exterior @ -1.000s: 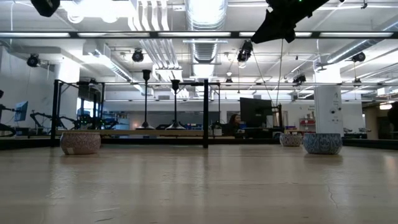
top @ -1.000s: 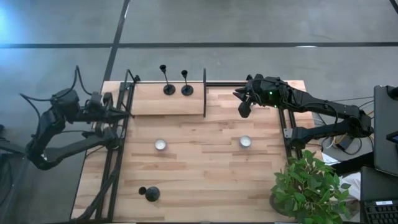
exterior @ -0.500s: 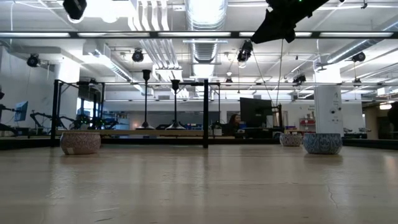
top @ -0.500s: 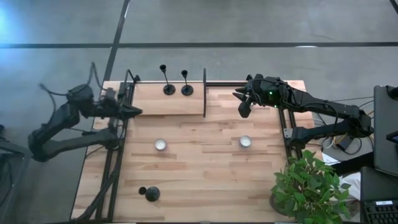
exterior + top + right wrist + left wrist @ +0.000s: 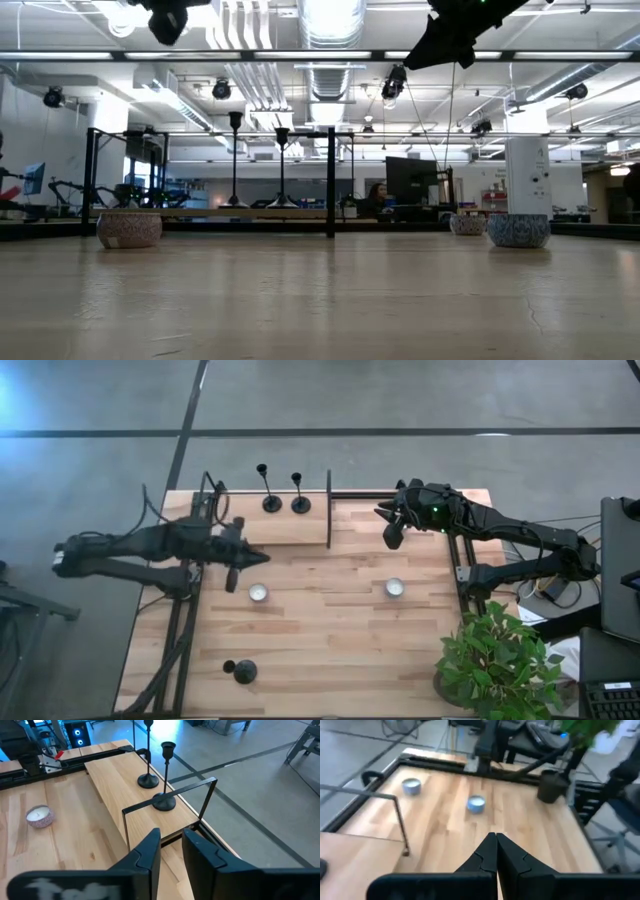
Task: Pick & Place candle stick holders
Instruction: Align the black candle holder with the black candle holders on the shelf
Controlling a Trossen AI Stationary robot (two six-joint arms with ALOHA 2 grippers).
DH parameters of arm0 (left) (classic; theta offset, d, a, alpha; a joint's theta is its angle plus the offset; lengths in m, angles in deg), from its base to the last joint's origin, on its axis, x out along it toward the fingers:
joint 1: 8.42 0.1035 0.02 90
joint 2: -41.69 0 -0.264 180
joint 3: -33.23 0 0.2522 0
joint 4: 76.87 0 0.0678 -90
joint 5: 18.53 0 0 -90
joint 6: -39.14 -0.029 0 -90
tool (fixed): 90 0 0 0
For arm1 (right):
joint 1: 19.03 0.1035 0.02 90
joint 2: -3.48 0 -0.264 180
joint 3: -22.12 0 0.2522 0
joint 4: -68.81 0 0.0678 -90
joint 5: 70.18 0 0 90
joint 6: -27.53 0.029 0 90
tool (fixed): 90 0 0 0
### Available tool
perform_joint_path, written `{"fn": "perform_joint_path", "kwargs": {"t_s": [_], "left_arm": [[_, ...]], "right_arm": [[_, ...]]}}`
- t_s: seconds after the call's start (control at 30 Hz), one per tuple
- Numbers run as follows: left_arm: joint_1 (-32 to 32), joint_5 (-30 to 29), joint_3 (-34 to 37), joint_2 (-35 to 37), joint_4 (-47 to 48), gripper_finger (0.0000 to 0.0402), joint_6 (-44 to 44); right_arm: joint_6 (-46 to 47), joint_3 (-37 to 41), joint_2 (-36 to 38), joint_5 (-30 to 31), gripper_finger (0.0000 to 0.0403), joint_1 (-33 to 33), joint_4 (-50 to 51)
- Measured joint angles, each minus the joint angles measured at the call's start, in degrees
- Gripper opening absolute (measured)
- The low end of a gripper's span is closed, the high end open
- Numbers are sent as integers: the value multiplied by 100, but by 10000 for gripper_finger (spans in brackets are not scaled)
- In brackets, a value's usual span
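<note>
Two black candle stick holders (image 5: pixel 271 503) (image 5: pixel 301 503) stand on their round bases on the raised wooden shelf (image 5: pixel 250 525) at the far left; they also show in the right wrist view (image 5: pixel 148 781) (image 5: pixel 164 801) and the low view (image 5: pixel 235 160) (image 5: pixel 281 165). A third holder (image 5: pixel 243 672) sits at the near left of the table. My left gripper (image 5: pixel 258 559) (image 5: pixel 495 840) is shut and empty, in the air over the table just in front of the shelf. My right gripper (image 5: pixel 384 513) (image 5: pixel 171 837) is open and empty, in the air to the right of the shelf.
Two tealights in small round patterned tins stand mid-table. A thin black wire frame (image 5: pixel 170 795) stands at the shelf's right end. A potted plant (image 5: pixel 495 660) stands at the near right corner. Black rails run along the table's left and right sides.
My left arm has swung from beyond the table's left edge toward the right, out over the table. Its gripper now hangs in front of the shelf, near the left tealight.
</note>
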Motion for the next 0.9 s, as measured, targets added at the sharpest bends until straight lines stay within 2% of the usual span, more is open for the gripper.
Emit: {"fn": "perform_joint_path", "kwargs": {"t_s": [0.23, 0.5, 0.9], "left_arm": [[-672, -903, -6, 104, 151, 2, 324], [-1908, -2632, -1, 99, 946, 1, 905], [-3490, -3937, 0, 587, 1899, 1, 1867]], "right_arm": [[0, 0, 0, 0, 63, 0, -1], [0, -1, 0, -1, 75, 1, -1], [0, 0, 0, 0, 91, 1, 0]]}}
